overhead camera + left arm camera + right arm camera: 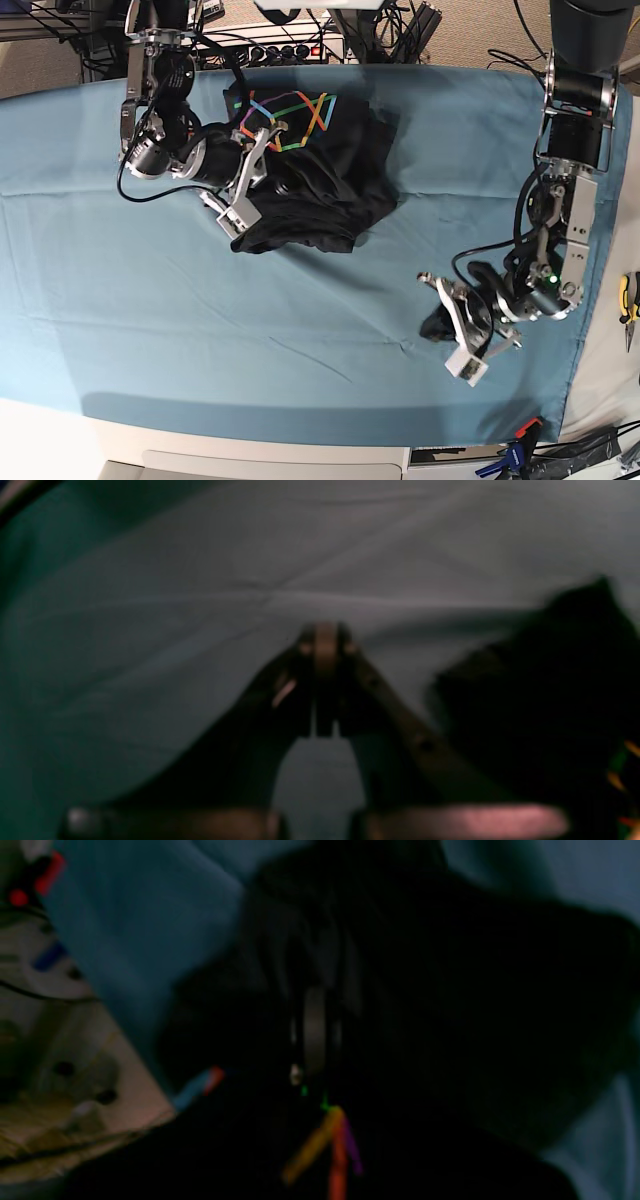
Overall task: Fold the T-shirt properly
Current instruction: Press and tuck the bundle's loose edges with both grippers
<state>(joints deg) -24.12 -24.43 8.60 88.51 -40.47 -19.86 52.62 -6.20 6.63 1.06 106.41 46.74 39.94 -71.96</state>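
Crumpled T-shirt [320, 180] on teal cloth [200, 330], beneath right end effector [262, 175]; left end effector [445, 318] pressed together, empty.

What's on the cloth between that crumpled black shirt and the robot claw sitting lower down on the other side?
Nothing. In the base view only bare teal table cloth, slightly wrinkled, lies between the T-shirt and the left gripper.

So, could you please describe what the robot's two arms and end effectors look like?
Both arms are black with silver-grey metal brackets and loose black cables. The left end effector and right end effector have pale grey angular fingers; a small green light glows on the left arm.
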